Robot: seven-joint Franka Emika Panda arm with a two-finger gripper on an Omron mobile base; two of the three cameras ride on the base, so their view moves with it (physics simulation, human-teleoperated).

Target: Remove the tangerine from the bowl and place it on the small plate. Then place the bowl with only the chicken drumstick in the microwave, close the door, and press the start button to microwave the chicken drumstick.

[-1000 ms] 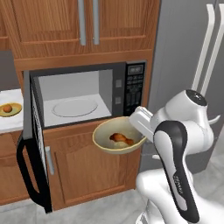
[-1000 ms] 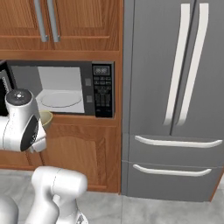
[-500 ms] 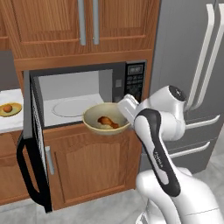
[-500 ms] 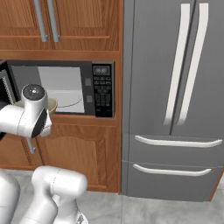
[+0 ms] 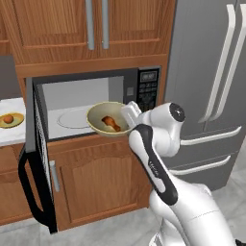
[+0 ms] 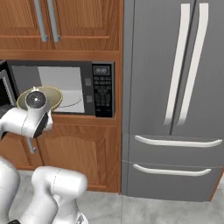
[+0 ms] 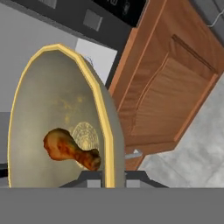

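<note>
My gripper (image 5: pixel 129 115) is shut on the right rim of the olive-tan bowl (image 5: pixel 102 126), holding it level at the mouth of the open microwave (image 5: pixel 148 91). The chicken drumstick (image 5: pixel 111 123) lies alone in the bowl. In the hand view the yellow bowl rim (image 7: pixel 99 100) runs down between the fingertips of the gripper (image 7: pixel 106 178), with the chicken drumstick (image 7: pixel 70 149) just left of them. The door (image 5: pixel 39 158) stands swung wide to the left. The tangerine (image 5: pixel 8 118) rests on the small plate (image 5: pixel 18 122) on the counter at far left. From the right base view, the bowl (image 6: pixel 48 94) shows behind my wrist.
A white turntable (image 5: pixel 72 117) lies on the microwave floor behind the bowl. Wooden cabinets (image 5: pixel 96 182) sit below and above the microwave. A tall grey fridge (image 6: pixel 175 100) stands to the right. The door's black handle (image 5: pixel 26 190) juts out at lower left.
The arm has lifted the bowl and carried it left, from below the microwave's sill up to the cavity's opening. The grip on the rim stayed shut.
</note>
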